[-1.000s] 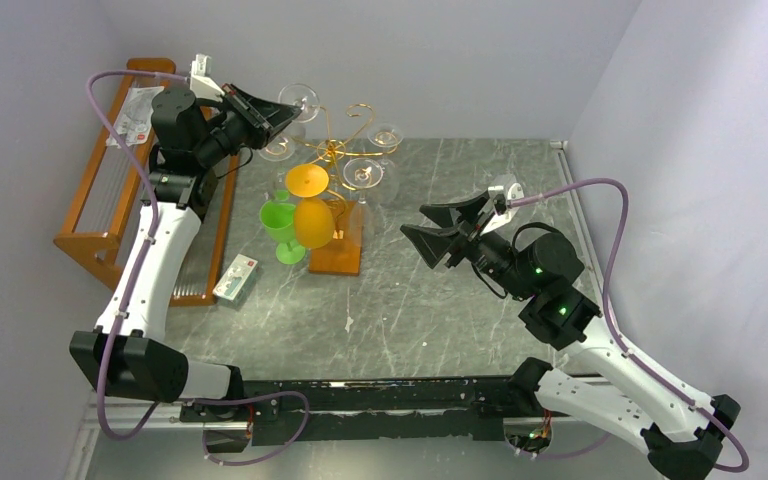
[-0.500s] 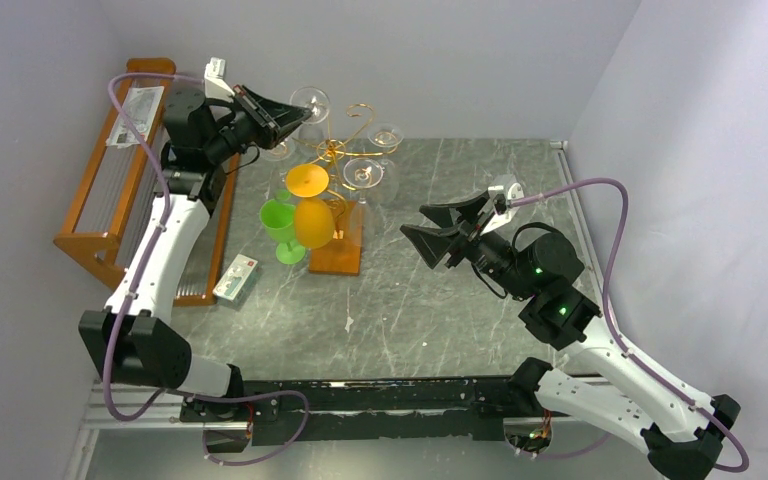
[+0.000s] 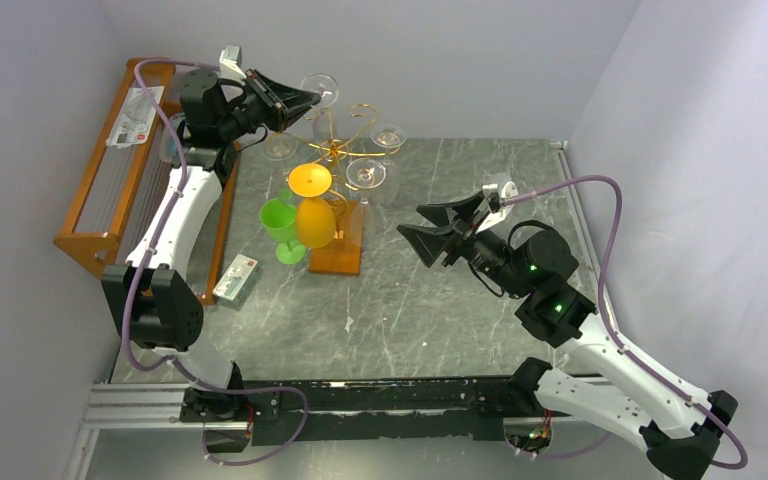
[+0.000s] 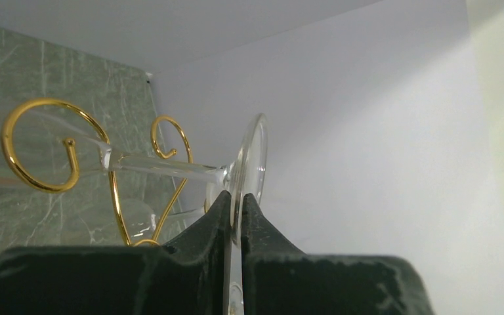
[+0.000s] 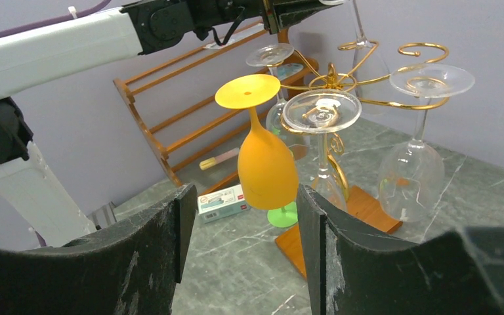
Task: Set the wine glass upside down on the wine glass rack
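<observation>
My left gripper [image 3: 307, 96] is shut on the foot of a clear wine glass [image 3: 322, 88], held upside down high beside the top of the wine glass rack [image 3: 345, 140]. In the left wrist view the gripper [image 4: 236, 197] pinches the foot's rim [image 4: 252, 157], and the stem [image 4: 164, 167] runs past a gold spiral arm [image 4: 39, 144]. The rack's orange-brown base [image 3: 340, 250] stands mid-table. An orange glass [image 3: 312, 218] and clear glasses [image 3: 365, 172] hang on it. My right gripper [image 3: 428, 228] is open and empty, facing the rack [image 5: 331, 82] from the right [image 5: 244, 197].
A green glass [image 3: 280, 225] stands upright left of the rack base. A small white box [image 3: 237, 277] lies on the table near a stepped brown wooden shelf [image 3: 110, 190] at the left wall. Grey walls close in at the back and right.
My left gripper has moved slightly right with the clear glass, still beside the top of the rack. The right arm has barely moved.
</observation>
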